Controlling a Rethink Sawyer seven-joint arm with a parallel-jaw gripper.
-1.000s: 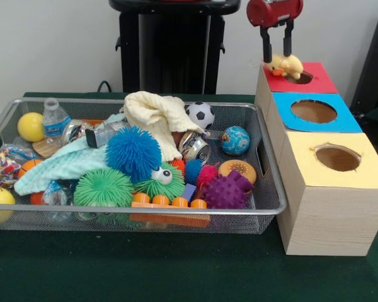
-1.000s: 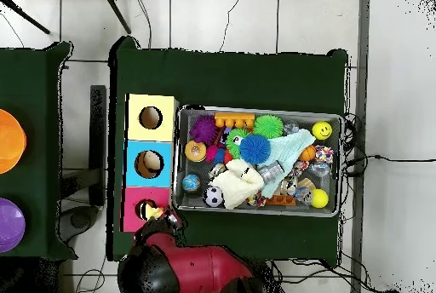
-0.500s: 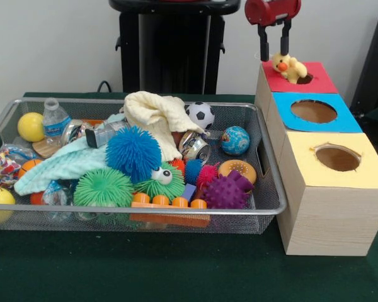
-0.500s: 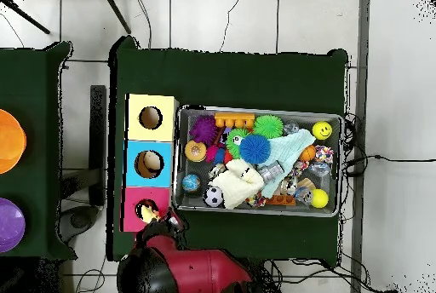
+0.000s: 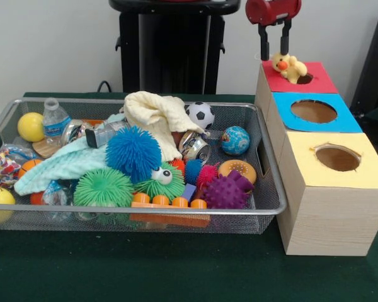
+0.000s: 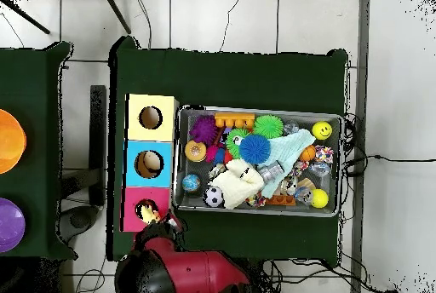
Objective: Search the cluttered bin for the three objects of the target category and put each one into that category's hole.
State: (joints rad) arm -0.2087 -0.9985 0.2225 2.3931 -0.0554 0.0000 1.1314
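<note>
Pincer (image 5: 273,50) open just above duck (image 5: 288,67) at red hole (image 5: 304,78).

A yellow duck toy (image 5: 288,67) sits tilted at the red-topped hole (image 5: 303,78), beside the mesh bin (image 5: 272,189).

Plain pale wall (image 5: 57,44) behind; dark green cloth over table (image 5: 176,270); white tiled floor (image 6: 255,17) with dark seams; cables trailing across floor (image 6: 379,157); second green-covered table (image 6: 34,94) alongside, bearing orange and purple round shapes, possibly bowls.
</note>
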